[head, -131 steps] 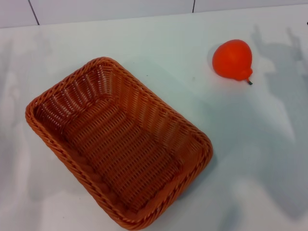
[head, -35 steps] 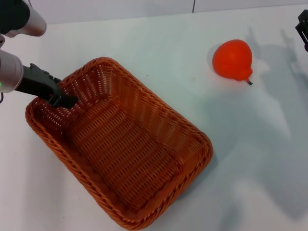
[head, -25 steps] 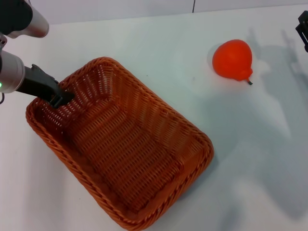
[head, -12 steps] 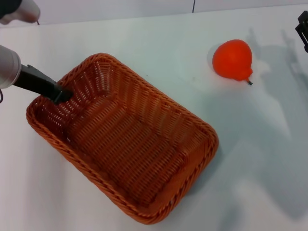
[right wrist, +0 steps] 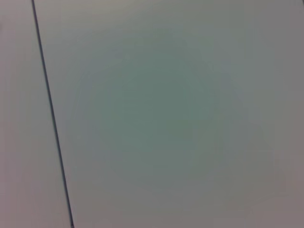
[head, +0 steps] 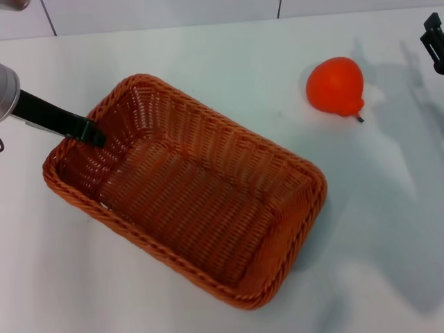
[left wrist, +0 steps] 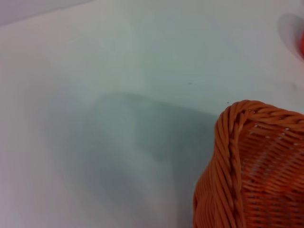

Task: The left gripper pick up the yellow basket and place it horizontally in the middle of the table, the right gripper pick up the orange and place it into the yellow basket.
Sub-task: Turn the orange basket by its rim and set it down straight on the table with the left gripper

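Far left, the left gripper [head: 89, 132] reaches in from the edge, its black fingers pinched narrow onto the braided rim of the orange-brown basket [head: 184, 191] at that basket's left short end. One finger tip shows just inside the wall; the silver-grey arm runs off beyond it. The basket, orange-brown weave and all, sits on the white table [head: 208, 62], lying at a slant: gripped end toward the far left, opposite end toward the near right. Its floor is bare wicker, nothing lying in it.

In the left wrist view, one braided corner of the basket [left wrist: 251, 161] fills the lower right, with plain tabletop [left wrist: 118, 71] and a soft shadow beyond it.

Moving right from the basket, the orange [head: 336, 86] rests on the table, well apart from the basket's far right corner, bright orange-red with its nub and dark stem pointing toward the near right. It lies beyond the basket, clear of the rim.

Farther right again, past the orange, the right gripper [head: 433, 40] peeks in at the edge, apart from the fruit; whether its fingers are spread or closed, I cannot tell. Its wrist view shows only a pale surface crossed by one thin dark line [right wrist: 52, 123].
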Controlling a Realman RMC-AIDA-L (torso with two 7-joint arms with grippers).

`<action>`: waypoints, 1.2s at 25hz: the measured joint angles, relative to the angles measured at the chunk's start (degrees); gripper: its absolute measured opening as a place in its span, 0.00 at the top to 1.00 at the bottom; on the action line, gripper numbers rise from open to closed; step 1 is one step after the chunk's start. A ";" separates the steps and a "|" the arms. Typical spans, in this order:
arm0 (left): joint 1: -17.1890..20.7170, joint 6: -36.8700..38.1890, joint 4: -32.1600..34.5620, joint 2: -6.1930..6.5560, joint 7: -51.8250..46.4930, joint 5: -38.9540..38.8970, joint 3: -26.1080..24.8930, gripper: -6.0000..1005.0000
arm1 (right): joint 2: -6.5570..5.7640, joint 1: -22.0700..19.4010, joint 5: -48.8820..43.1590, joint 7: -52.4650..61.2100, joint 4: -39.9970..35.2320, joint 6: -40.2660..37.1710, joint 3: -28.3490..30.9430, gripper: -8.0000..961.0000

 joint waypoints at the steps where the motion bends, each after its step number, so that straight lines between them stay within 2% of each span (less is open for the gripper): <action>1: 0.00 0.18 -0.03 0.00 -0.58 -0.09 -0.52 0.83 | -0.02 0.03 0.00 0.00 0.00 0.00 -0.06 0.03; 10: 0.15 2.12 -0.93 -0.19 -1.85 -2.61 -9.31 0.84 | -0.14 0.16 -0.02 0.00 0.09 0.25 -0.10 0.03; 15: 0.54 2.23 -3.39 0.50 -1.88 -5.29 -15.20 0.84 | -0.08 0.25 0.02 0.00 0.08 1.03 -0.08 0.03; 18: 0.90 2.45 -4.68 1.13 -1.94 -6.47 -16.73 0.84 | -0.12 0.51 0.07 0.00 0.10 1.60 -0.08 0.03; 21: 1.62 2.45 -4.95 1.24 -2.40 -7.80 -17.08 0.84 | -0.14 0.72 0.14 0.00 0.04 1.69 -0.08 0.03; 30: 5.03 -2.07 -5.89 0.21 -3.00 -13.23 -18.47 0.84 | -0.25 1.12 0.24 0.00 0.00 2.47 -0.08 0.03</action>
